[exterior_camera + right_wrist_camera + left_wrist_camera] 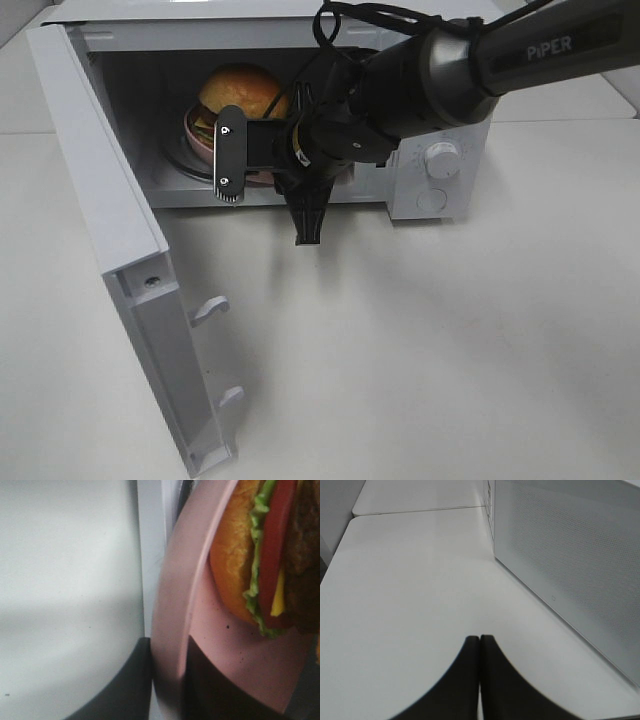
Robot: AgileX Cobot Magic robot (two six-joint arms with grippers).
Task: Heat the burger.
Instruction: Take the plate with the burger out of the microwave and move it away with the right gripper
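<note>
Where black arm (470, 60) spans microwave (440, 160): "PiPER".

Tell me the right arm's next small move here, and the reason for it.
Probably open the right gripper and let go of the pink plate. Its fingers pinch the plate's rim, and the burger on that plate already sits inside the microwave, whose door stands wide open.

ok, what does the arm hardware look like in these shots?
Right arm: dark grey glossy tube with white PiPER lettering, black cables looped over the wrist, black matte right gripper. Left gripper: two black curved fingers, nothing else of that arm visible.
</note>
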